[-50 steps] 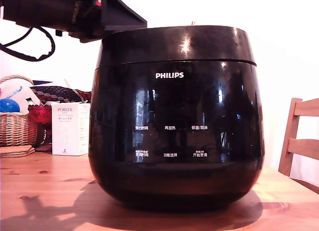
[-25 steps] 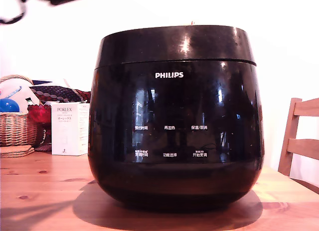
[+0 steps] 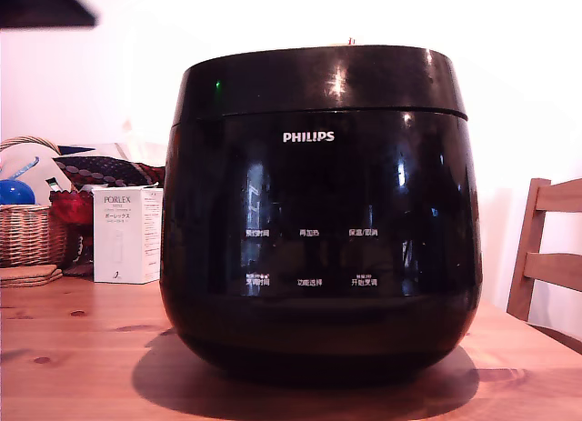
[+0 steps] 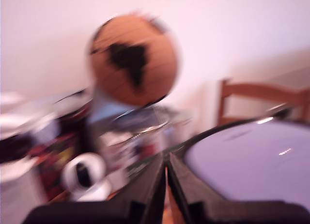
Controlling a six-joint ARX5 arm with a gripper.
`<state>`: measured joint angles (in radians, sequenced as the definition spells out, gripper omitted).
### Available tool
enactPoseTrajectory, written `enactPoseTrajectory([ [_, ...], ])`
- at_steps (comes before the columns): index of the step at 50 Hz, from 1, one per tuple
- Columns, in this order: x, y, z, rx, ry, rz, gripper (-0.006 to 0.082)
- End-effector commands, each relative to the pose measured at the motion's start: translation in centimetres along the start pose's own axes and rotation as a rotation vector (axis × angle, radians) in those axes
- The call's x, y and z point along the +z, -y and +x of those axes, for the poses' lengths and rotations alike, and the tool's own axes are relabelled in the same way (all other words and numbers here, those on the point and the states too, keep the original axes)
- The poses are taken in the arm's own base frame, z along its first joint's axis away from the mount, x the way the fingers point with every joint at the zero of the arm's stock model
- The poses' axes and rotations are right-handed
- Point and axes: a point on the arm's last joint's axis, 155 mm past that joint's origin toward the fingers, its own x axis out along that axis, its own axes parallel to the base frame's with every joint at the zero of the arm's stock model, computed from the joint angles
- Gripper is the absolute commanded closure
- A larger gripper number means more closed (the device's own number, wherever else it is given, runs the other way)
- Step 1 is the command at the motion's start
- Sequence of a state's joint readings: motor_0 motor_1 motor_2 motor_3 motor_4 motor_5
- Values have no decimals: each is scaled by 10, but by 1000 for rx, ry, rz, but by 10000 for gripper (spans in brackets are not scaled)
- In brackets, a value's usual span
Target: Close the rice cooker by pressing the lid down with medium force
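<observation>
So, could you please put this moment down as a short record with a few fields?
rice cooker: stands on the wooden table, front panel facing the exterior camera
lid: down, flush on the body
gripper: fingers together, nothing between them; clear of the cooker, wrist view blurred
arm: only a dark corner at the exterior view's top left
exterior view's left: white box, wicker basket
exterior view's right: wooden chair
wrist view background: globe

Overexposed backlit background, motion-blurred wrist view
</observation>
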<state>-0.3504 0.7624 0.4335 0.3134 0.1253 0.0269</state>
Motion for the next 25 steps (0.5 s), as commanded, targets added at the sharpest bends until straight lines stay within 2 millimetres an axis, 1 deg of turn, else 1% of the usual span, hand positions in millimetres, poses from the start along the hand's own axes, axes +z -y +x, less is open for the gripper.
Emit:
enactPoseTrajectory([
  [1, -8, -10, -4, 32, -12, 2, 788],
  [9, -7, -36, -11, 108, -13, 1, 788],
  [17, -5, -56, -19, 166, -9, -1, 788],
  [21, -5, -64, -22, 192, -11, -5, 788],
  [25, -4, -66, -24, 192, -7, -6, 788],
])
